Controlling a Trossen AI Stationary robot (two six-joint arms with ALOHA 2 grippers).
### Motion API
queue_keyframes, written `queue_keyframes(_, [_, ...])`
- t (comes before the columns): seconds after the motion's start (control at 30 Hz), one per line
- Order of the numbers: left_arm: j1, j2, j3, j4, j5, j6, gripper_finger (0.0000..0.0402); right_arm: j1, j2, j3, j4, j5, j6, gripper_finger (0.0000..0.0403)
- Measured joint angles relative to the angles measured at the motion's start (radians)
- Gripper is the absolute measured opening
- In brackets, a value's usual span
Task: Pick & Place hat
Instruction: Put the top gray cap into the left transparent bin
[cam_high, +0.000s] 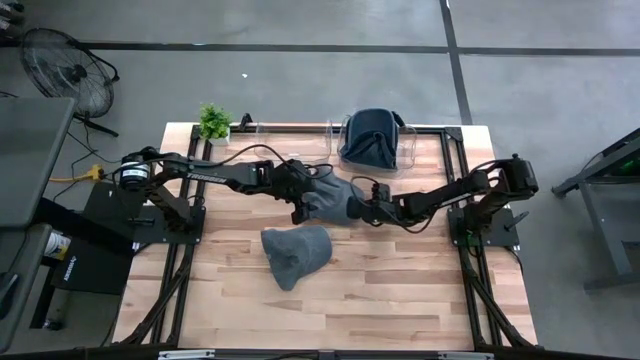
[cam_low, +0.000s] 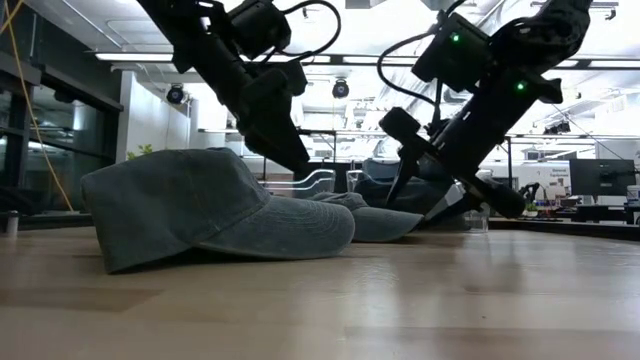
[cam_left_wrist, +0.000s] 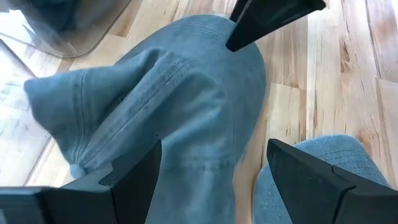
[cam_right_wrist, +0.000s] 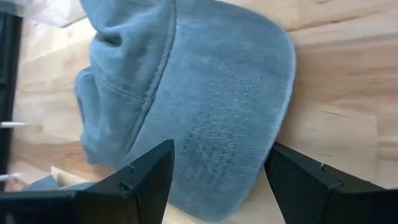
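While overhead hides it, wrist shows hat (cam_right_wrist: 205, 106) brim stitching.

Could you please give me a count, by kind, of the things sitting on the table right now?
Hats: 3: one between the grippers, one nearer the front, one in a clear bin
Clear bins: 2
Potted plants: 1
Total: 6

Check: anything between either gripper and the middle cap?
Nothing visible. The left gripper and right gripper both sit open at opposite ends of the middle cap; each wrist view shows cap fabric past its fingers. The second cap lies apart, nearer the table's front.
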Motion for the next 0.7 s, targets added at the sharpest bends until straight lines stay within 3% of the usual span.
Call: queue_keyframes(0.7, [0.0, 0.0, 0.0, 0.0, 0.002, -0.049, 0.0289, -0.005, 0.0, 0.0, 0.11, -0.041, -0.131, 0.0162])
